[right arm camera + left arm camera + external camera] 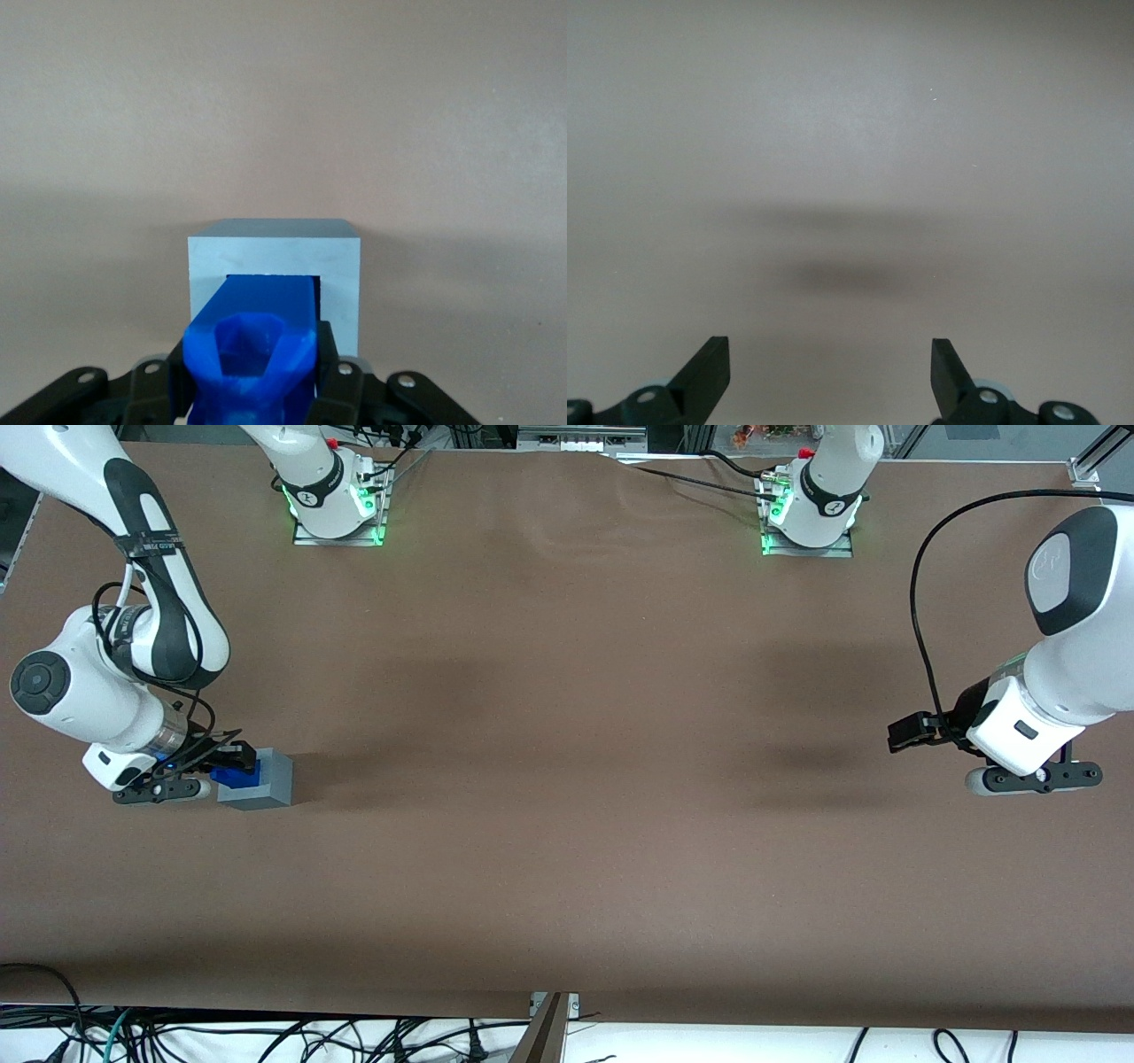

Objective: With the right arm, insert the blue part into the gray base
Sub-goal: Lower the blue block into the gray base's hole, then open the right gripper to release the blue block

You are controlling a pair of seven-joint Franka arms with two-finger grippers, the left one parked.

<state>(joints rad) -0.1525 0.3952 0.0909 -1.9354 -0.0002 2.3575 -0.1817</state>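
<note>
The gray base [259, 779] stands on the brown table toward the working arm's end. The blue part [236, 777] is held against the base's side that faces the right arm's gripper [232, 766], which is shut on it. In the right wrist view the blue part [255, 345] reaches from between the black fingers [338, 390] into the square opening of the gray base [275, 257]. Its hollow blue knob faces the camera. How deep the part sits in the base is hidden.
The brown table [567, 779] spreads wide around the base. The two arm mounts with green lights [337, 505] stand at the table edge farthest from the front camera. Cables [266, 1036] lie below the near edge.
</note>
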